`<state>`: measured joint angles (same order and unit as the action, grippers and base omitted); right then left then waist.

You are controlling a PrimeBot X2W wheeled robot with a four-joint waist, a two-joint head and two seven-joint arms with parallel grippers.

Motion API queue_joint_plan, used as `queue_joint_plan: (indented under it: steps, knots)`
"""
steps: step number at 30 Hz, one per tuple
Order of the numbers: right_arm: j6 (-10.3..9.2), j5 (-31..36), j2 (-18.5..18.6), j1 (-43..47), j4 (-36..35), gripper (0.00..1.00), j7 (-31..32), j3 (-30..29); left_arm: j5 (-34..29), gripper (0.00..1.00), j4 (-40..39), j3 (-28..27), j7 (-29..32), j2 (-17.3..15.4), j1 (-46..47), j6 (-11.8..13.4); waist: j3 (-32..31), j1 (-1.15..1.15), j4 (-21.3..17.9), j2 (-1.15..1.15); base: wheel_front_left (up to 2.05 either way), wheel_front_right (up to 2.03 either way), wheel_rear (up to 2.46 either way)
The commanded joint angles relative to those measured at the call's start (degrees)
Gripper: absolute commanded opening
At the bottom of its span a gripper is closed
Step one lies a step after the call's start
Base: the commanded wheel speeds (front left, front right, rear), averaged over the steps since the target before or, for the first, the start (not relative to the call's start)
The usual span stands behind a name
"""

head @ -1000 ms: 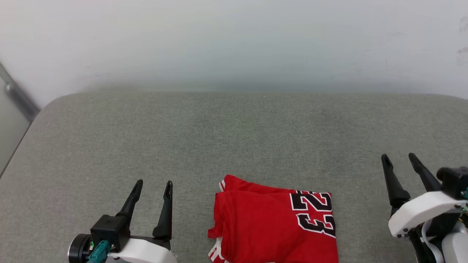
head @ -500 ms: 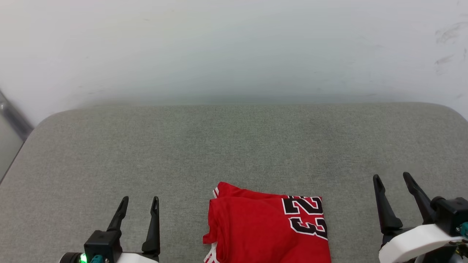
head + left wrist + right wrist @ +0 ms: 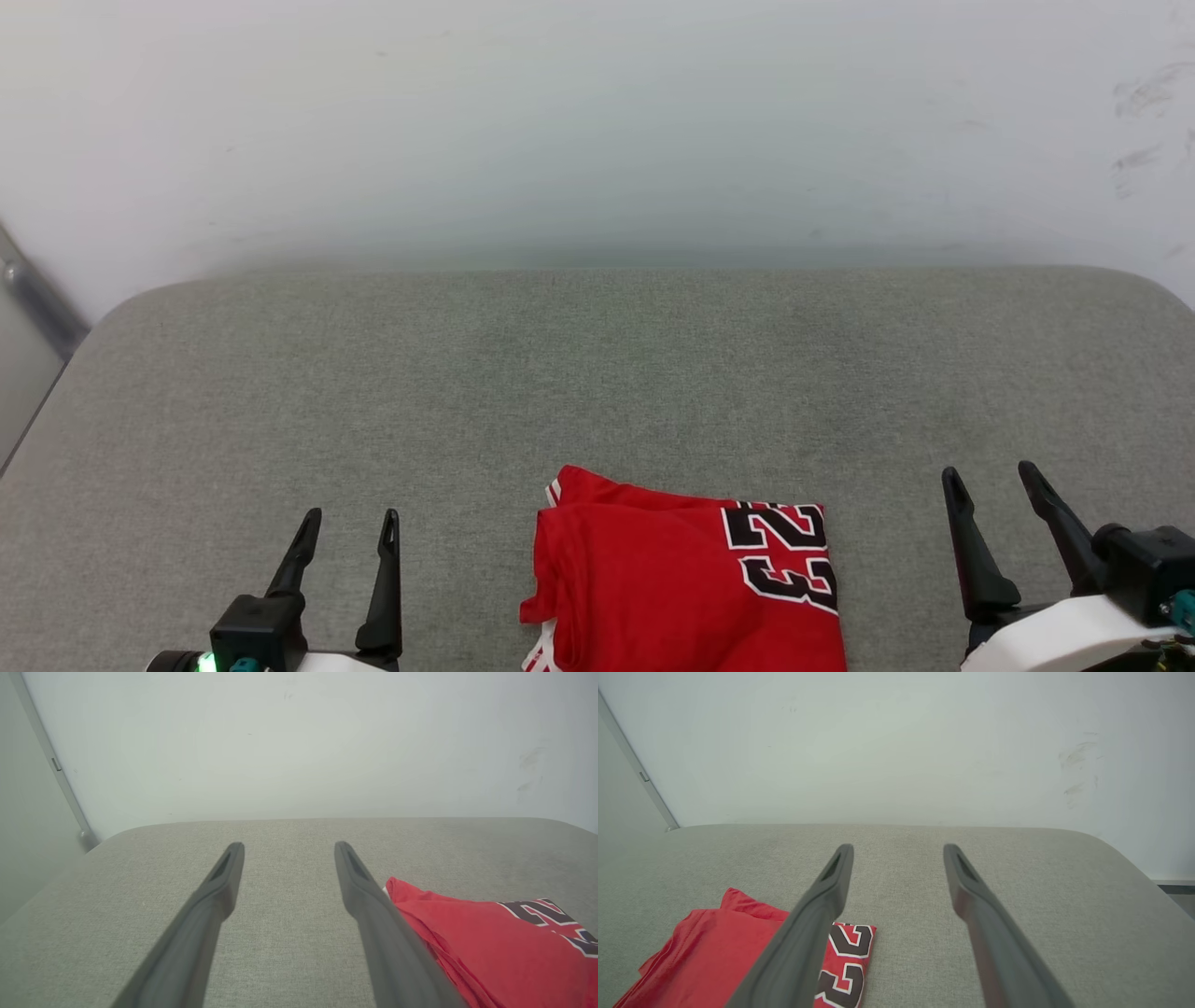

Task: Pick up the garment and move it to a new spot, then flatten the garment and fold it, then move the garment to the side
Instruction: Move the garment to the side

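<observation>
The garment (image 3: 681, 583) is a red shirt folded into a compact rectangle, with a black "23" edged in white on its right part and a bit of striped trim at its lower left. It lies flat on the grey cushion at the bottom centre of the head view. My left gripper (image 3: 350, 518) stands open to the left of the garment, apart from it and holding nothing. My right gripper (image 3: 990, 474) stands open to its right, also empty. In the left wrist view the garment (image 3: 490, 942) lies right of my fingers; in the right wrist view the garment (image 3: 705, 952) lies left of them.
The grey upholstered cushion (image 3: 597, 373) stretches wide, with rounded far corners. A pale wall (image 3: 597, 121) rises directly behind it, scuffed at the right. A grey metal strip (image 3: 33, 303) runs down the wall at the far left, past the cushion's left edge.
The head camera tilted, shifting the picture downward. Both grippers drew back toward the bottom of the view, still open. The garment lies as before.
</observation>
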<state>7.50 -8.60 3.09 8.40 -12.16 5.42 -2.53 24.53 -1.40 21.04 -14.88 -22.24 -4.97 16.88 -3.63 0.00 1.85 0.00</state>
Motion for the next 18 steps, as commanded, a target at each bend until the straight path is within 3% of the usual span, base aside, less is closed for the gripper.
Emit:
queue_joint_plan:
  steps: [1,12,18]
  knots:
    - [-0.02,-0.15,-0.25,0.8,-0.43,1.0,0.29,-0.03,-0.16,1.0,-0.1,-0.06,-0.29,-0.15,0.69,-0.17,0.1,0.0,-0.16,0.0,0.0,0.0,0.0]
    - [-0.02,-7.72,-0.3,1.84,4.4,1.0,4.63,-2.19,-0.15,1.0,-0.05,-0.09,-0.35,0.43,1.94,-0.61,1.02,0.0,0.38,0.0,0.0,0.0,0.0]
    - [-0.02,-15.97,3.63,0.47,12.29,1.0,10.27,-1.35,-0.37,1.0,0.07,-0.89,-0.4,1.06,2.64,-0.92,2.34,0.0,1.16,0.0,0.0,0.0,0.0]
